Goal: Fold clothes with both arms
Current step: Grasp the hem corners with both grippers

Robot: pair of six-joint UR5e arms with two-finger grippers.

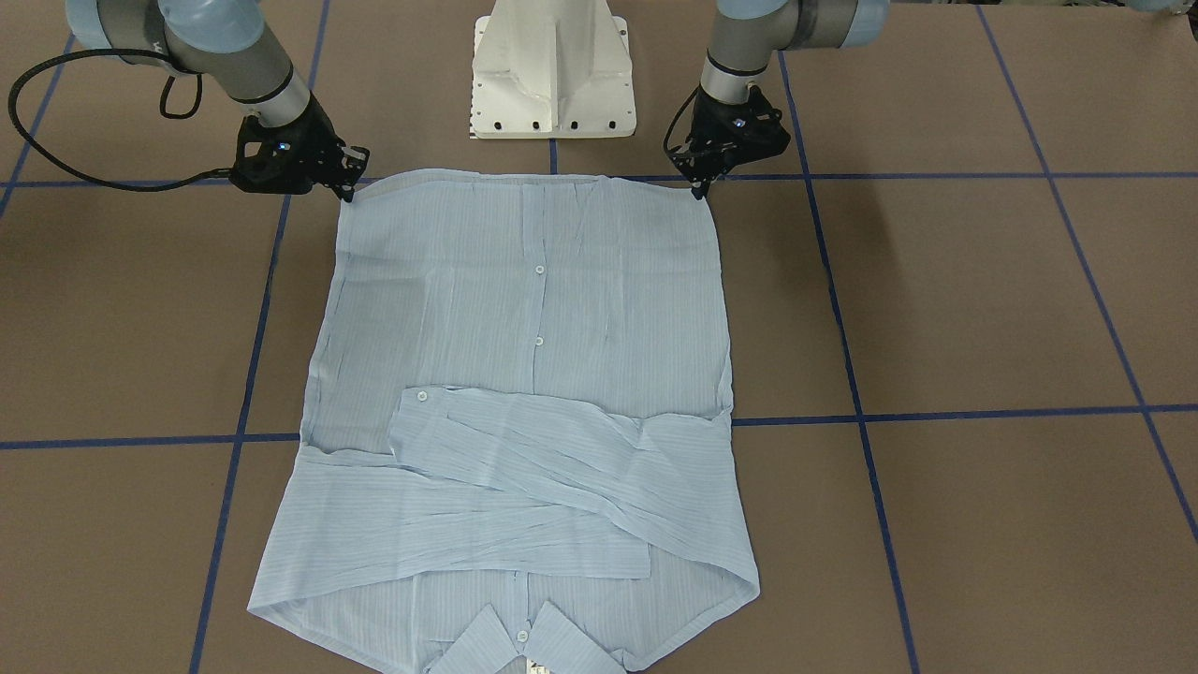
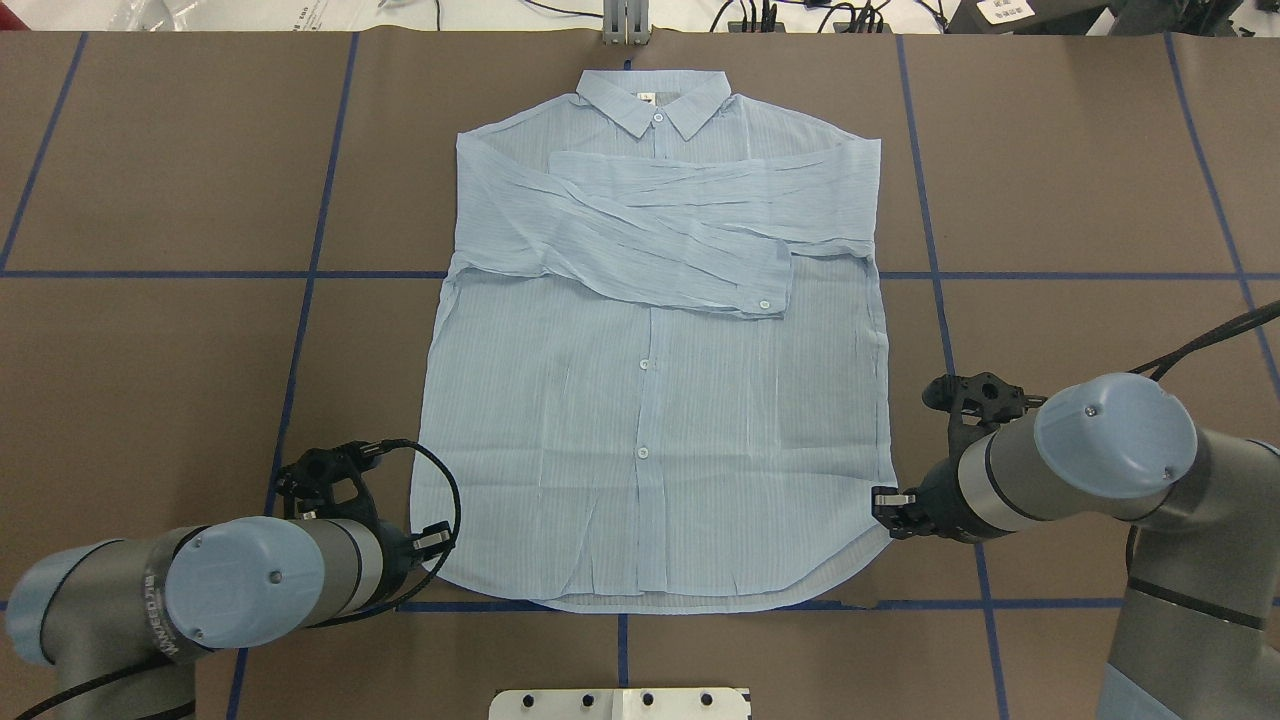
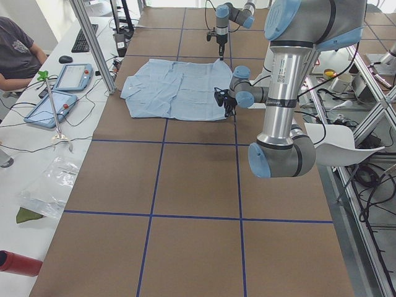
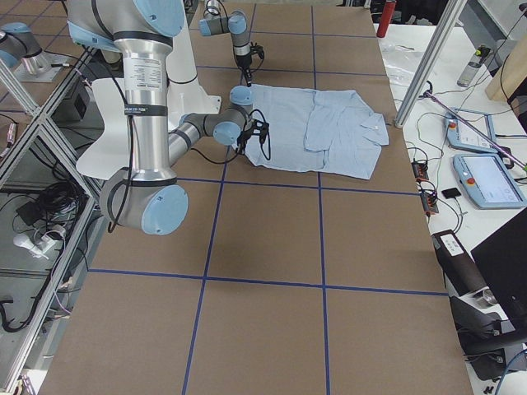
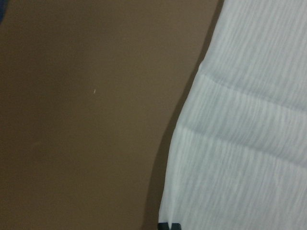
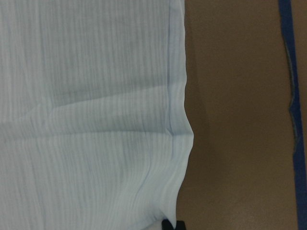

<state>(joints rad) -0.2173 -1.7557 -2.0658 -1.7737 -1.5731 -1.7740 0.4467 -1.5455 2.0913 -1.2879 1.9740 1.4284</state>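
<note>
Brown taped table (image 2: 150, 400), light-blue shirt (image 2: 650, 420) flat between the 2 pincers — collar at the end far from both, sleeves crossed, left gripper (image 1: 698, 190) pinching 1 hem corner, right gripper (image 1: 349, 190) pinching the other — fingertips together.

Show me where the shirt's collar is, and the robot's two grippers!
Collar (image 2: 652, 104), overhead view: the middle of it, near the neck label.
Left gripper (image 1: 698, 190), front-facing view: between its fingertips, on that view's right.
Right gripper (image 1: 347, 192), front-facing view: between its fingertips, on that view's left.
</note>
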